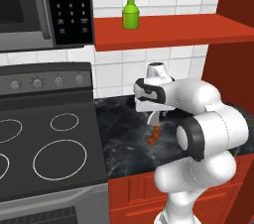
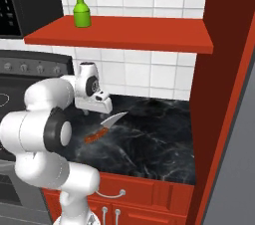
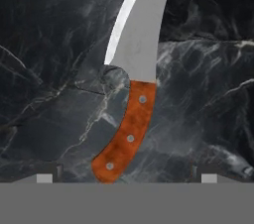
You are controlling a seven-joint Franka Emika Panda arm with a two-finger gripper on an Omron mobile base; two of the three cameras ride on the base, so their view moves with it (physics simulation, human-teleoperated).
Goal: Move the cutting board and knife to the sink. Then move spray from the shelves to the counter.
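Observation:
The knife (image 3: 130,99) lies flat on the black marble counter (image 3: 49,69), with its curved grey blade pointing away from the hand and its reddish-brown handle nearest. My gripper (image 3: 126,173) hangs open just above the handle end, one fingertip to each side, holding nothing. From the base, the knife (image 2: 103,128) lies on the counter (image 2: 154,139) under the white hand, with my gripper (image 1: 158,118) over its handle (image 1: 153,137). The green spray (image 1: 131,12) (image 2: 81,9) stands upright on the red shelf (image 1: 168,32) (image 2: 129,34). The cutting board and the sink are out of view.
A black stove top (image 1: 49,148) with white rings borders the counter on the left, with a microwave (image 1: 44,5) above it. A tall red cabinet side (image 2: 224,69) closes the right. Red cabinet fronts (image 2: 144,194) sit below. The shelf overhangs the back of the counter.

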